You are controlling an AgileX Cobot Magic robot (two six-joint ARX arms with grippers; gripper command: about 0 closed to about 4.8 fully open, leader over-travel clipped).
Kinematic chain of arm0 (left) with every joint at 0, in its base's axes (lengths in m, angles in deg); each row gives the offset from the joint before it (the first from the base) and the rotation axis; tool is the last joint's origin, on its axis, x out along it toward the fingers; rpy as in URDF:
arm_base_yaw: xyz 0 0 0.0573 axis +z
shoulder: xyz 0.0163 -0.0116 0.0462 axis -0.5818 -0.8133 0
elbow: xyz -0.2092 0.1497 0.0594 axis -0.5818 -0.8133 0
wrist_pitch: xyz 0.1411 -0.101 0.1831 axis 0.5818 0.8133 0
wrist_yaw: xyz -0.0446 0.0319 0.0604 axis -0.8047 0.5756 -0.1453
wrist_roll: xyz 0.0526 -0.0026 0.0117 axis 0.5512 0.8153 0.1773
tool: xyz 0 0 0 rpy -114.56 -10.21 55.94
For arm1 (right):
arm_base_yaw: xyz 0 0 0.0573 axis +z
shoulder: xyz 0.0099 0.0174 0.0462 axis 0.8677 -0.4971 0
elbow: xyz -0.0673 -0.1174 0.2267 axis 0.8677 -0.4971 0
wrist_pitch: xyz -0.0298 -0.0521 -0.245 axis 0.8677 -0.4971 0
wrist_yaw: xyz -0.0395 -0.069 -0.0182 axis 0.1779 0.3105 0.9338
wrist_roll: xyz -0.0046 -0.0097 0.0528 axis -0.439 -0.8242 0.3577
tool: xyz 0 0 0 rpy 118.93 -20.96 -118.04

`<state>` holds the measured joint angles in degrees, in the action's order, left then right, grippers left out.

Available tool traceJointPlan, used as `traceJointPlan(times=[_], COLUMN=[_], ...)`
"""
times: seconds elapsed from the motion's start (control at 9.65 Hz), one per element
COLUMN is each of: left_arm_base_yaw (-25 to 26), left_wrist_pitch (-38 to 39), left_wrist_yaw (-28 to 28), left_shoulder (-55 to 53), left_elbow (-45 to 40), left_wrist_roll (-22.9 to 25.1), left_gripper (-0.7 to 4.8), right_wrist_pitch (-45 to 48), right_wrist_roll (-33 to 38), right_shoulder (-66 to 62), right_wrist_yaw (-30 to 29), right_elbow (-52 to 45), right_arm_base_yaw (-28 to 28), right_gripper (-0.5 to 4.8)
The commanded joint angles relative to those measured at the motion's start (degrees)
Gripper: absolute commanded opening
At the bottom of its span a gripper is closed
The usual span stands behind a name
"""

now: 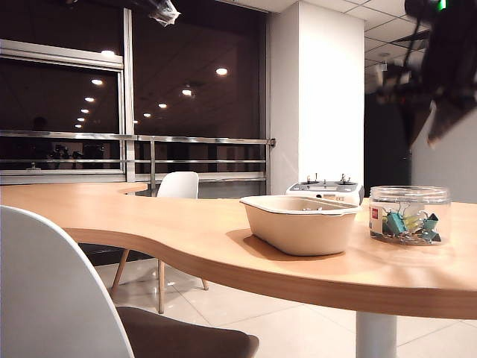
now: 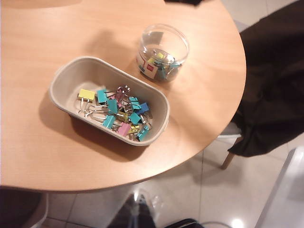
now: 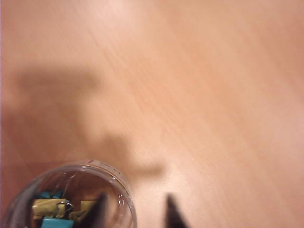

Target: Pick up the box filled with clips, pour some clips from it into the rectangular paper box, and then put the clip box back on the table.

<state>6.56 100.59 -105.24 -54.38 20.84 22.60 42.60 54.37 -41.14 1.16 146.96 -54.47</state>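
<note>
We see the tub (image 1: 409, 215) upright at the tray's (image 1: 298, 222) 3 o'clock, light, slick-walled; we'd grip mid-wall. Right gripper (image 3: 135, 211) gapes above; left gripper partly seen.

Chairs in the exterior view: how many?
2. A white chair stands close to the camera at the table's near edge; another white chair stands beyond the table, by the window railing. Others may be hidden.

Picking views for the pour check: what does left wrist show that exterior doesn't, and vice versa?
Left wrist only: the clips lying inside the rectangular paper box.
Exterior only: the grey device with knobs behind the box, a white chair, and the right hand, blurred, raised above the clip box.
Both: paper box and clip box upright on the table, apart, some clips left in the clip box.
</note>
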Motion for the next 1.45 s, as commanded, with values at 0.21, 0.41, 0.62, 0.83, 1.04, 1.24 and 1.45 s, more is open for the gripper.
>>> traceJointPlan(times=[0.21,0.41,0.62,0.83,1.04,1.24,1.45], left_arm_base_yaw=[-0.1,-0.1,-3.1,-9.2,-13.7,-14.1,-14.1], left_wrist_pitch=[6.3,6.3,10.9,10.8,9.8,2.2,-6.7], left_wrist_yaw=[-1.7,-1.7,1.2,4.1,3.8,6.6,15.6], left_shoulder=[2.4,4.0,6.7,8.4,10.3,15.5,21.8], left_elbow=[3.5,3.5,3.5,3.5,0.4,-8.2,-15.0], left_wrist_roll=[3.3,4.0,4.2,4.0,4.0,1.3,1.1], left_gripper=[-0.07,-0.07,-0.07,-0.07,-0.07,-0.07,-0.07], right_wrist_pitch=[-10.5,-9.7,8.7,14.6,16.6,18.8,20.1], right_wrist_roll=[0.5,0.5,0.4,0.3,0.3,0.3,0.4], right_shoulder=[11.0,16.8,50.5,69.2,85.9,100.1,99.1], right_wrist_yaw=[-0.2,-0.3,-3.5,-5.9,-1.3,-0.4,-1.5], right_elbow=[6.6,6.6,-23.7,-45.1,-61.1,-70.6,-70.4], right_arm_base_yaw=[1.1,2.1,4.4,4.4,4.4,4.4,4.5], right_gripper=[-0.01,-0.01,-0.01,-0.01,-0.01,0.07,0.22])
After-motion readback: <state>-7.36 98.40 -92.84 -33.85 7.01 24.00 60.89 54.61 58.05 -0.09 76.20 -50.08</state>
